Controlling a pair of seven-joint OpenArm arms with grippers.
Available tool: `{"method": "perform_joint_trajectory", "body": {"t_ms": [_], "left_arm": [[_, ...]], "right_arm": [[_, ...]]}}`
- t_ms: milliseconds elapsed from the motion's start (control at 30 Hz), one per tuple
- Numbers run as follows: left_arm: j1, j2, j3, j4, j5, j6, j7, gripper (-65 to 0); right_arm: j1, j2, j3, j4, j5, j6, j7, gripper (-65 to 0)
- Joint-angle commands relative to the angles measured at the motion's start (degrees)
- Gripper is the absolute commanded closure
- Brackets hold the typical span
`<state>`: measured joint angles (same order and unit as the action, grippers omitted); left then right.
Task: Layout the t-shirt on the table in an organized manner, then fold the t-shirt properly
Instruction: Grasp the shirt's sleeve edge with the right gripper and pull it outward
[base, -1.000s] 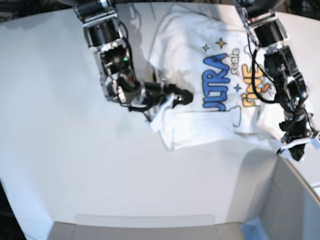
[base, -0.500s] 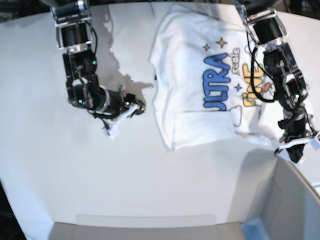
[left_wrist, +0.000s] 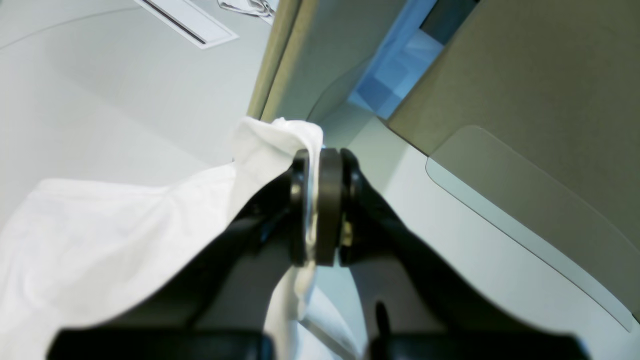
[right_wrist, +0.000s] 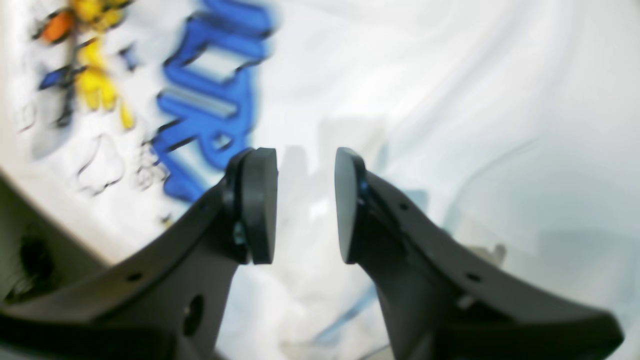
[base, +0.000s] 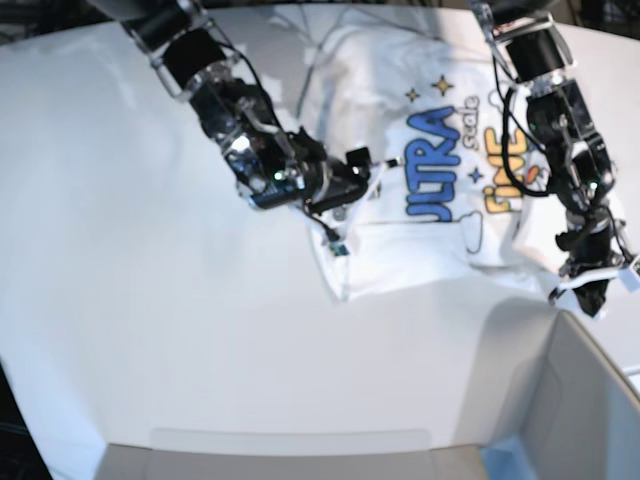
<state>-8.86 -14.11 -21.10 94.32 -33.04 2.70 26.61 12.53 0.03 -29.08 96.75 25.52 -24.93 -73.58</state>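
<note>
White cotton, thin and limp: the t-shirt (base: 420, 190) lies print-up on the bench (base: 130, 300), spread but not yet squared, with creases near its lower hem and one corner drawn off toward the grey box (base: 560, 410) at the bench's edge. The left hand (left_wrist: 320, 210) is clamped on that corner, a fold of white cloth pinched between its pads and bunching up just past the fingertips, with the box wall rising close beyond it. The right hand (right_wrist: 305, 205) hangs over the shirt with its pads a narrow way apart and nothing between them; directly under it is plain white cloth, and the blue lettering (right_wrist: 210, 100) sits off to its left. In the base view this hand (base: 350, 180) is above the shirt's side edge, close to the print. Cloth like this should weigh very little, give no resistance, and sag or fold on itself wherever it is not held, so a grip in the middle would likely only raise a peak. Better holds, by my reckoning, are hems, corners and shoulder seams, where doubled fabric fills the pads. Pulling two such points apart should flatten it; the smooth bench will probably let it slide.
</note>
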Motion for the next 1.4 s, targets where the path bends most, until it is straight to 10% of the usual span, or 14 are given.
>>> {"method": "perform_joint_trajectory", "body": {"t_ms": [0, 267, 1100, 1367], "left_arm": [[-1.12, -0.7, -0.13, 1.1, 0.2, -0.55, -1.6, -3.3], [-1.03, -0.7, -0.13, 1.1, 0.2, -0.55, -1.6, -3.4], [-0.24, -0.7, -0.39, 1.02, 0.2, -0.55, -1.51, -3.4], [-0.24, -0.7, -0.57, 1.02, 0.2, -0.55, -1.51, -3.4]], "right_arm": [[1.14, 0.27, 0.47, 1.84, -0.24, -1.49, 0.13, -19.5], [-0.71, 0.71, 3.72, 2.63, -0.51, -9.67, -0.22, -19.4], [2.72, 2.47, 0.9, -14.86, -0.51, -9.58, -2.95, -19.2], [8.52, 2.21, -7.36, -22.6, -0.24, -9.49, -3.03, 0.0]]}}
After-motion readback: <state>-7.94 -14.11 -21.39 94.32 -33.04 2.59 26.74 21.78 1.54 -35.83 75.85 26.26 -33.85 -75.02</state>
